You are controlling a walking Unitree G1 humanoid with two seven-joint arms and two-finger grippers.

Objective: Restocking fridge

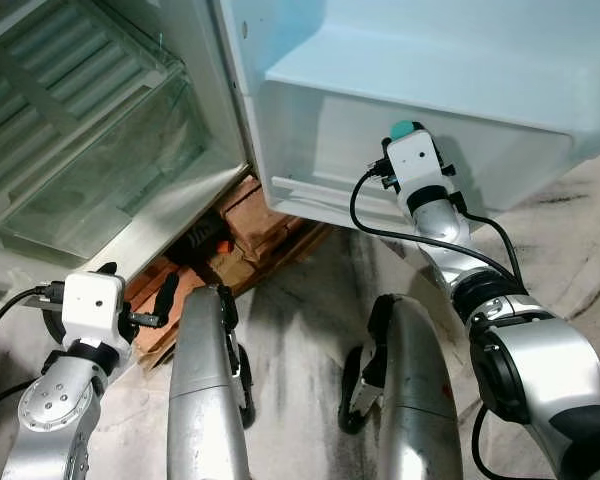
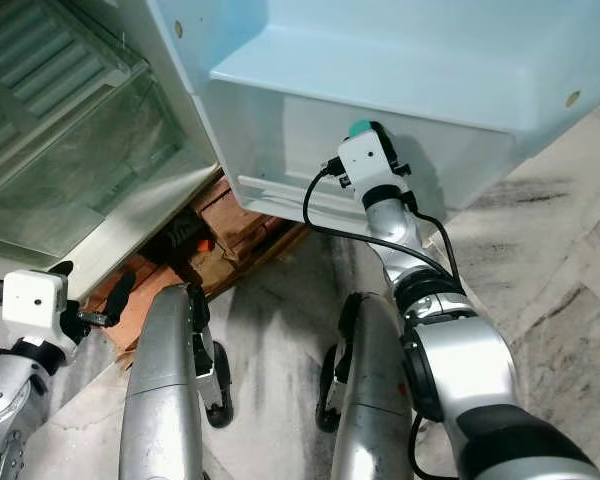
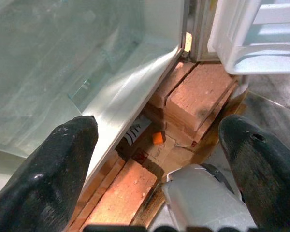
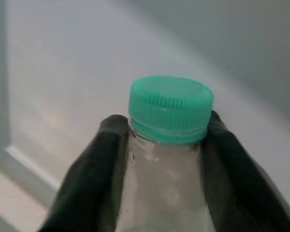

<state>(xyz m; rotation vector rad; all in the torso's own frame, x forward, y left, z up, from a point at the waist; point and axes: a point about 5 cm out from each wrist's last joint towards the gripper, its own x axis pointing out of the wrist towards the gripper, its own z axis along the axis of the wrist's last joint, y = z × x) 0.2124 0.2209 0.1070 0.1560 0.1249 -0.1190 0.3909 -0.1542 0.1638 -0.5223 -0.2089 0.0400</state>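
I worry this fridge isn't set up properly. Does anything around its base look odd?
Yes. The fridge stands on stacked red bricks rather than on the floor, with a small orange piece lying loose among them. The right gripper holds a green-capped bottle beside the door shelf.

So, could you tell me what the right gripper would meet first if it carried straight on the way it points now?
Probably the pale wall of the fridge door. The right gripper, shut on the green-capped bottle, points at that surface, so the cap would likely touch first; depth is unclear.

no readable text, labels or numbers anywhere
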